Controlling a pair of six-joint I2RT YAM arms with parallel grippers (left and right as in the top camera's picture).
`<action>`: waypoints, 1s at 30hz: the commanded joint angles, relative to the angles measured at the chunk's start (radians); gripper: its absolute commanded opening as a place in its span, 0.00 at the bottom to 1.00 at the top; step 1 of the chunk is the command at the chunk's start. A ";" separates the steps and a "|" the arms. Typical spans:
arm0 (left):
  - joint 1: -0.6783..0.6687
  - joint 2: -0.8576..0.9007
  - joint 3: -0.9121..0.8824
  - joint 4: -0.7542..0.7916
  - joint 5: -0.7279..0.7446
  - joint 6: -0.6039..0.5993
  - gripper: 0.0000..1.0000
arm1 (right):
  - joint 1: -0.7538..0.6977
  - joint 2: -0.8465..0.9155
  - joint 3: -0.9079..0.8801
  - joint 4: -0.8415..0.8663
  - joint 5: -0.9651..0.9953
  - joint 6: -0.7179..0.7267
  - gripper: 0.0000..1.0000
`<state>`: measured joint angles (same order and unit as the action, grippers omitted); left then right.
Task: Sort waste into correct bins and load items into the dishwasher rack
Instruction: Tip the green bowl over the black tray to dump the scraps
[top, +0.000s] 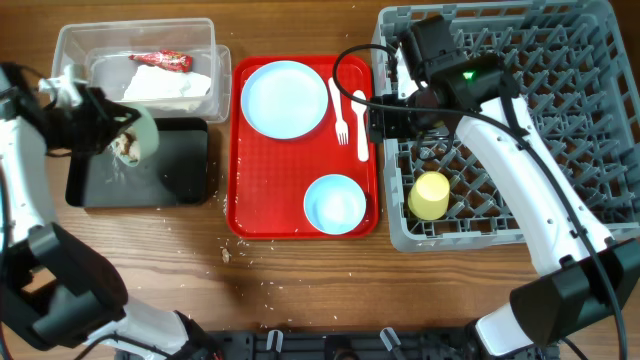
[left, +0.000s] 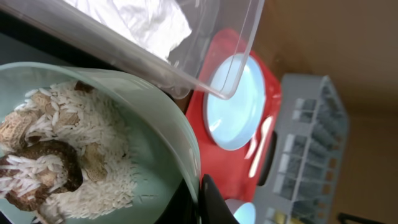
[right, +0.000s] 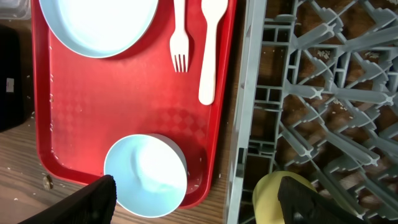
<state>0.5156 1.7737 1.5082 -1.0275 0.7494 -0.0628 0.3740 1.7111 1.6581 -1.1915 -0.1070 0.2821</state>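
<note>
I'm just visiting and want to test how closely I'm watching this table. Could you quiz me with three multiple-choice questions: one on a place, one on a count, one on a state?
1. Where is the yellow cup? A on the floor; B in the grey dishwasher rack; C on a shelf.
2. How many white utensils lie on the red tray? A two; B one; C four.
3. The bowl in the left end effector is: A empty; B upside down; C holding rice and brown scraps.
Answers:
1 B, it lies inside the rack.
2 A, a fork and a spoon lie side by side.
3 C, the left wrist view shows the food inside.
</note>
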 joint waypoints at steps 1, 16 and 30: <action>0.078 0.098 -0.011 0.018 0.257 0.060 0.04 | -0.002 -0.011 -0.003 0.002 0.014 -0.021 0.85; 0.124 0.216 -0.011 0.029 0.756 0.056 0.04 | -0.002 -0.011 -0.003 -0.010 0.013 -0.047 0.85; 0.150 0.216 -0.011 -0.045 0.828 0.042 0.04 | -0.002 -0.011 -0.003 -0.024 0.002 -0.047 0.85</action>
<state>0.6365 1.9846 1.5005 -1.0634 1.5269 -0.0273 0.3740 1.7111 1.6581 -1.2144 -0.1074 0.2554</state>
